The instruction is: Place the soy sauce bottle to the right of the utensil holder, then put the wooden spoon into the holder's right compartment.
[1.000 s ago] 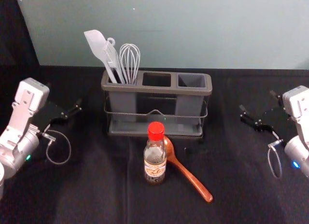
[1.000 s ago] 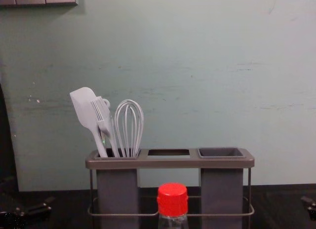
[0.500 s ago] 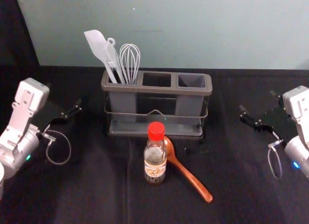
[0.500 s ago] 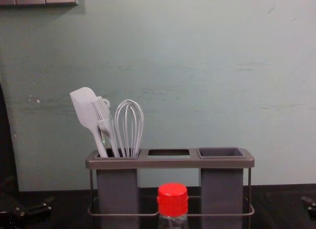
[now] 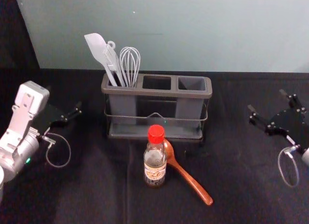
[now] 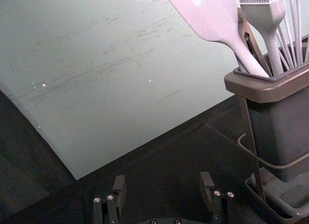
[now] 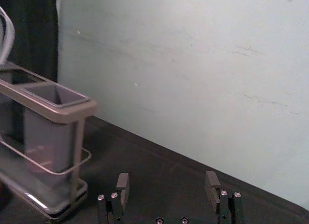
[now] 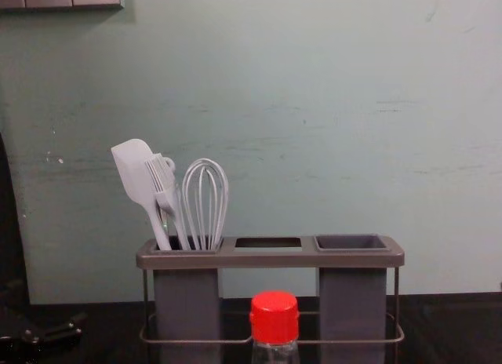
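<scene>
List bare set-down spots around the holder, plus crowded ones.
Free: black cloth between utensil holder and right claw; same between holder and left claw; holder's right compartment.
Crowded: in front of holder, soy sauce bottle beside wooden spoon; left compartment, holding utensils.

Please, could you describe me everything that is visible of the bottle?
The bottle stands upright on the dark cloth, in front of the holder. It has a red cap, a narrower neck and a clear body that looks like glass or plastic. A pale label with orange print wraps the lower part, and below it the base looks dark. Nothing grips it. The spoon lies close at its right; whether they touch, I cannot tell.
</scene>
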